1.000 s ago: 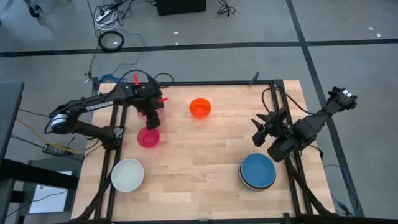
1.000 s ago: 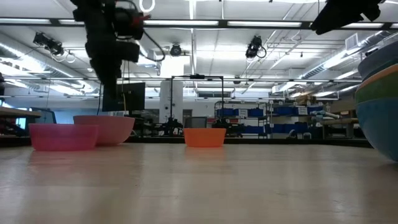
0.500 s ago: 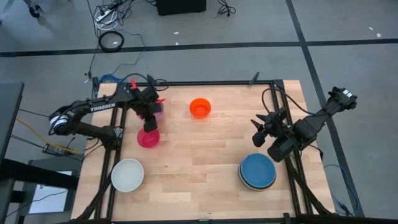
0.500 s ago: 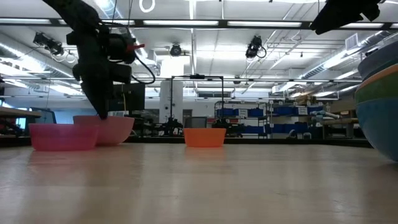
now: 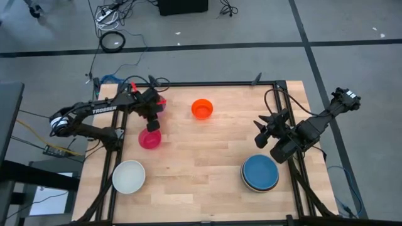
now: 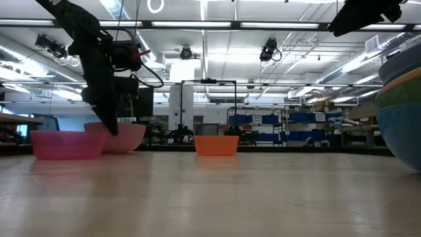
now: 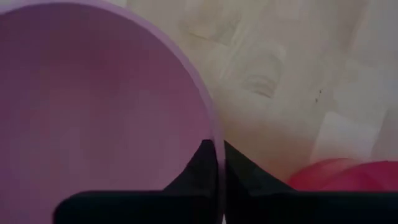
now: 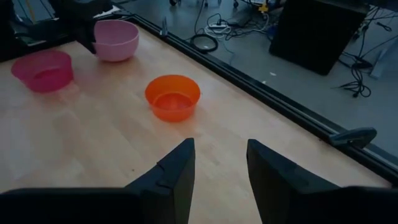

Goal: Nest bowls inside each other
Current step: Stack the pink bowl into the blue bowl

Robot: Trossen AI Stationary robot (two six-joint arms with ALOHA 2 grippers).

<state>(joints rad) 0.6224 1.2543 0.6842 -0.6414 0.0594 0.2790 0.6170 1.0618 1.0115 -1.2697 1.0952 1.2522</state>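
Observation:
A pink bowl (image 6: 125, 137) stands on its base at the table's far left, largely hidden under my left gripper (image 5: 153, 118) in the high view; that gripper is shut on the bowl's rim. Just nearer sits a magenta bowl (image 5: 149, 139). An orange bowl (image 5: 202, 108) rests at the far middle, and a white bowl (image 5: 129, 176) at the near left. A blue bowl tops a stack (image 5: 260, 172) at the near right. My right gripper (image 8: 221, 163) hovers open above the table's right side, holding nothing. My left gripper pinches the pink bowl's rim (image 7: 217, 144) on the side toward the magenta bowl, one finger inside the bowl and one outside. The fingers (image 7: 199, 168) come steeply from above, pointing down. The bowl's base is on the table in the low view.
The magenta bowl (image 7: 348, 174) lies close beside the held rim. Bare wood (image 5: 201, 157) spreads across the table's middle. A black frame (image 5: 220, 83) runs along the table's edges.
My left gripper has sunk toward the table and come a little toward the near edge, down onto the pink bowl's rim. The right arm has kept still.

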